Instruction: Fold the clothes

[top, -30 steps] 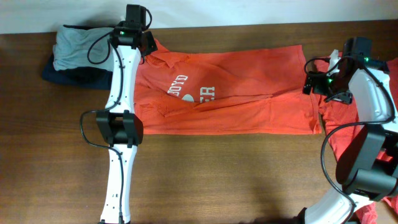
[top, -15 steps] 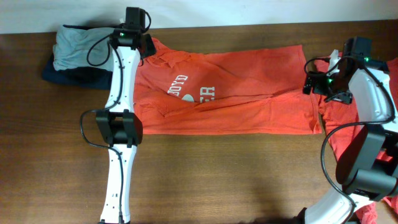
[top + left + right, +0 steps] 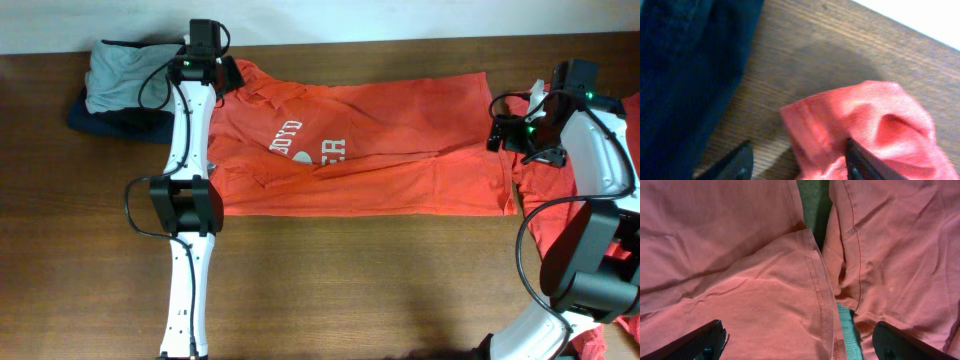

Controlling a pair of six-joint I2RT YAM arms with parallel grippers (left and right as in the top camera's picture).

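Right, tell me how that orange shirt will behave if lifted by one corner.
Probably floppy: the orange shirt lies creased and folded, so it would drape. It looks thin, likely light. Pushed across the table, it may bunch.

You look down on a dark brown wooden desk (image 3: 350, 290) whose grain runs along its length, left to right in your overhead view. A pale, plain wall (image 3: 400, 18) shows as a narrow strip along the desk's far edge. The light is soft and even, with no hard glare on the wood and only faint shadow along the near edge. In your left wrist view the grain stands out close up, with a soft shadow, and the same pale strip fills the upper right corner.
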